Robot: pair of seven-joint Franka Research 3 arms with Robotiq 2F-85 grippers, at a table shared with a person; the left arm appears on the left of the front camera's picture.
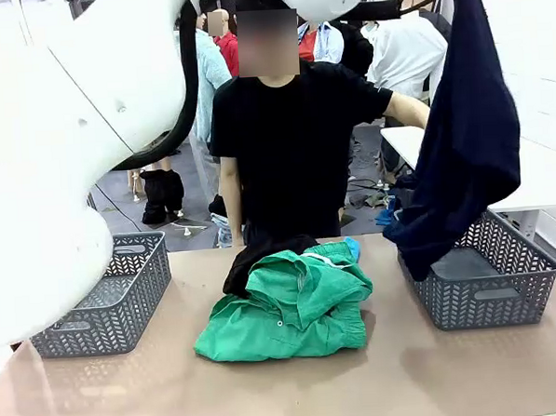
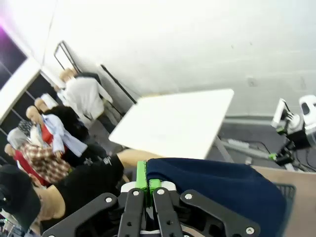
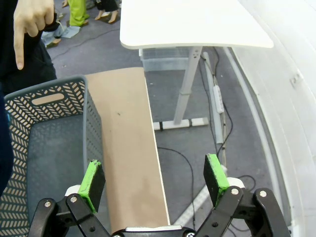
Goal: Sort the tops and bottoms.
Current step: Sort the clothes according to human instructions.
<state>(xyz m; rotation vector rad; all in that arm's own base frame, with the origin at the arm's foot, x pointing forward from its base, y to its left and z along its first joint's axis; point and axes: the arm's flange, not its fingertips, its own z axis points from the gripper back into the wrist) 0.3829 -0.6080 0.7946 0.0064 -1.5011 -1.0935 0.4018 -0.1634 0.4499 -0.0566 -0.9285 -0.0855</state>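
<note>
Above the worktop (image 1: 408, 378), the navy bottoms (image 1: 466, 142) hang down to the right grey basket (image 1: 506, 294), pinched in my left end effector (image 2: 147, 175). Mid-worktop, the green bottoms (image 1: 293, 310) lie heaped over the black bottoms (image 1: 253, 261) and a sliver of sky-blue shirt (image 1: 354, 249). My right end effector (image 3: 154, 177) is spread wide.

Navy garment (image 1: 470, 133) hangs bunched from the top right, its lower end covering the left rim of the right grey basket (image 1: 496, 307); can't tell if it touches. Pile mid-table (image 1: 288, 394): green garment (image 1: 293, 310) on top and in front, black garment (image 1: 257, 257) poking out back-left, sliver of sky-blue shirt (image 1: 353, 249) back-right, left grey basket (image 1: 107, 324) well apart. White arm (image 1: 34, 183) blocks the left side and arcs across the top; person in black tee (image 1: 289, 142) stands at the far edge, one arm reaching behind the navy cloth.
</note>
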